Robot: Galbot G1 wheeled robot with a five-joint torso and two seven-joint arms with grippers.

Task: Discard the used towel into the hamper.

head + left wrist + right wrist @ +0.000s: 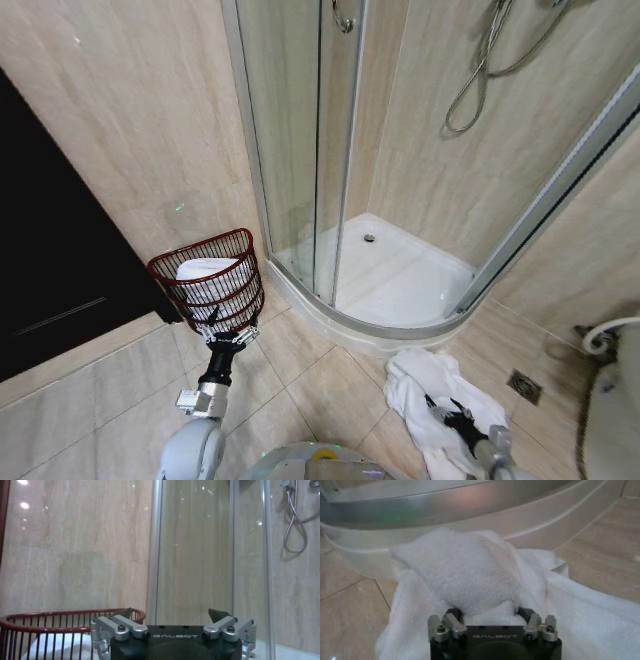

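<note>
On the tiled floor beside the shower tray, head view, the towel lies heaped under the right gripper; the hamper stands well apart by the wall. Left wrist view — left gripper gapes empty beside its rim. Right wrist view: jaws are closing on a soft, limp fold — light, likely to trail.

The hamper stands on the floor against the wall, left of the shower, with a towel in it. Another towel lies on the floor before the shower's curb, to the right.
</note>
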